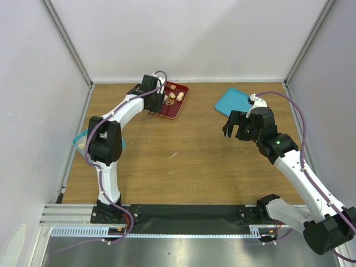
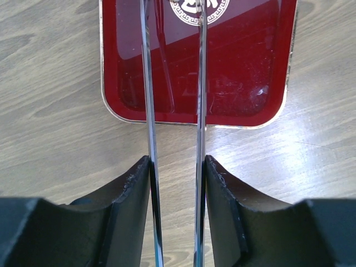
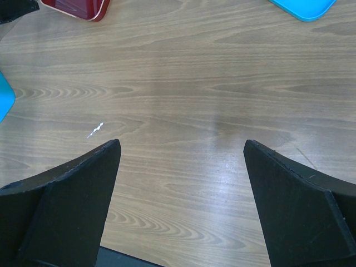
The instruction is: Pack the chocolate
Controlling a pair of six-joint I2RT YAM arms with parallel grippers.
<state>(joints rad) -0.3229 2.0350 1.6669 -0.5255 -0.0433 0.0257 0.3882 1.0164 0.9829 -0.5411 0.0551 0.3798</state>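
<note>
**Left gripper clamped on tongs; right gripper spread**

The left gripper (image 2: 177, 159) is pressed onto thin metal tongs (image 2: 147, 83), whose tips are cut off at the frame's top edge. Beneath them lies the red tray (image 2: 245, 83). The chocolate (image 1: 172, 97) sits at the tray's far end, count unclear. The right gripper (image 3: 181, 143) hangs spread wide above the table (image 3: 183, 72). The left arm hides most of the teal box (image 1: 79, 140).

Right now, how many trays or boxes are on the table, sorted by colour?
Red tray: 1
Teal trays: 2, one far right, one at the left edge, partly hidden
Total: 3
</note>
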